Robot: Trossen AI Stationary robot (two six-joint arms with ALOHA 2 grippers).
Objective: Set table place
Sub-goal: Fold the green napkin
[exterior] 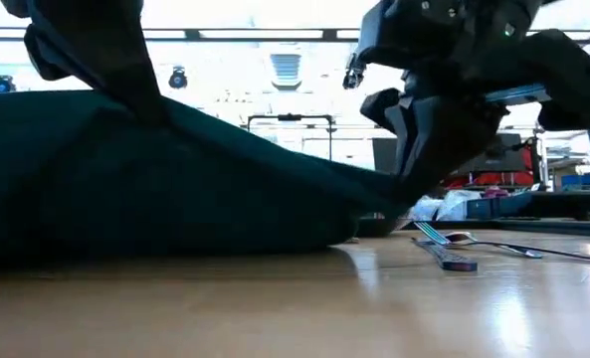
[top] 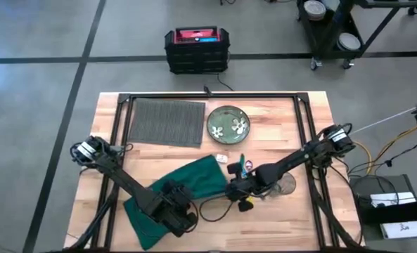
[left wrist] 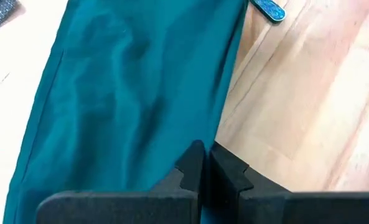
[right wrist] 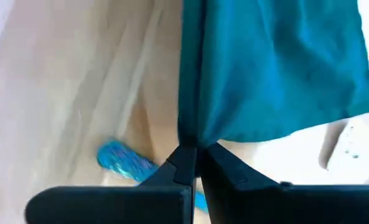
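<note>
- Placemat (top: 166, 121) lies flat at the far left of the bench (top: 278, 130), dark grey and ribbed, with nothing on it.
- Nearest the front edge, the left claw (top: 182, 216) is pinched tight on the near part of a green napkin (top: 183, 184), its fingers (left wrist: 187, 168) pressed together over the cloth.
- Just to its right, the right claw (top: 231, 190) is clamped on the napkin's right edge (the wrist view shows cloth gathered into its closed tips), lifting that edge off the wood.
- Napkin sags between the two claws in the low view, a dark hump on the bench.
- Beside the right claw lie pieces of cutlery (exterior: 452, 242), one with a blue patterned handle (right wrist: 123, 160).
- Farther back, a green plate (top: 228, 124) with white flowers sits just right of the placemat, apart from it.
</note>
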